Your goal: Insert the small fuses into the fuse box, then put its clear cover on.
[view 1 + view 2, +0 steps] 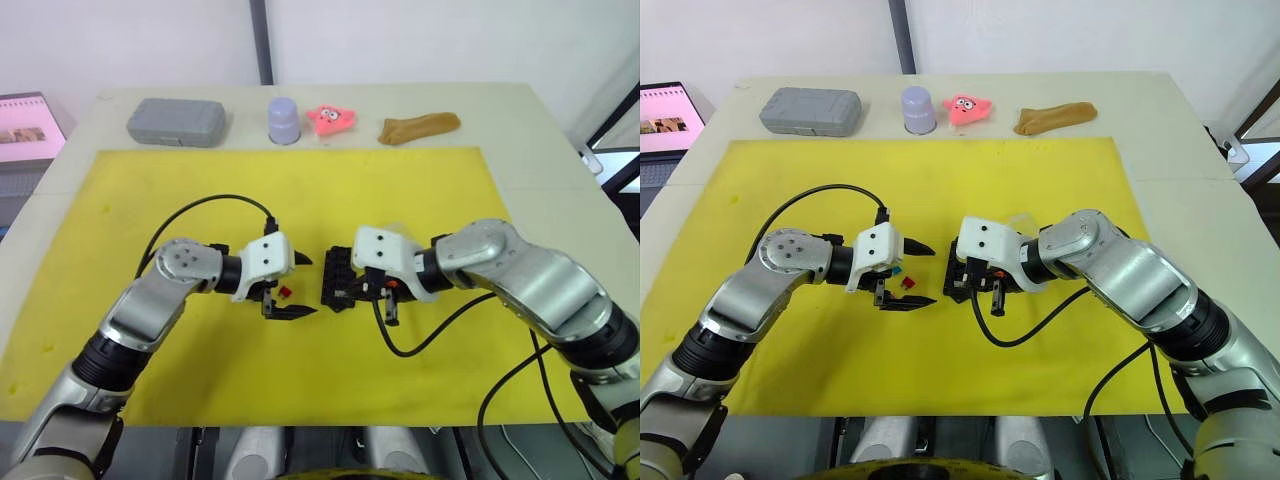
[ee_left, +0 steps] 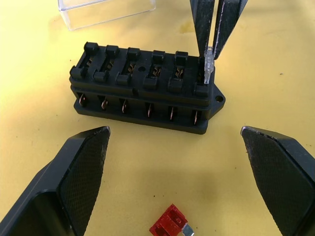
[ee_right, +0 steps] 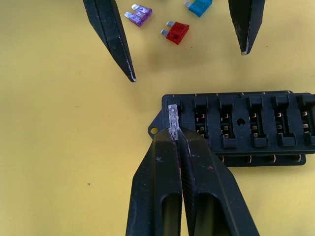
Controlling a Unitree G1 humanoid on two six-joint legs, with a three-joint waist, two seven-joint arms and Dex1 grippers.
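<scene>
the right tool (image 3: pixel 178 137) is pinched tight on a pale clear-grey fuse (image 3: pixel 173 119), holding it upright right at the end slot of the black fuse box (image 2: pixel 142 88), probably so the blades line up before it gets pushed in. the left tool (image 2: pixel 177 167) sits wide open with nothing in it, just left of the box, over the loose red fuse (image 2: pixel 171 227) (likely next). the clear cover (image 2: pixel 106 11) waits just beyond the box on the yellow worktop (image 1: pixel 300 190).
</scene>
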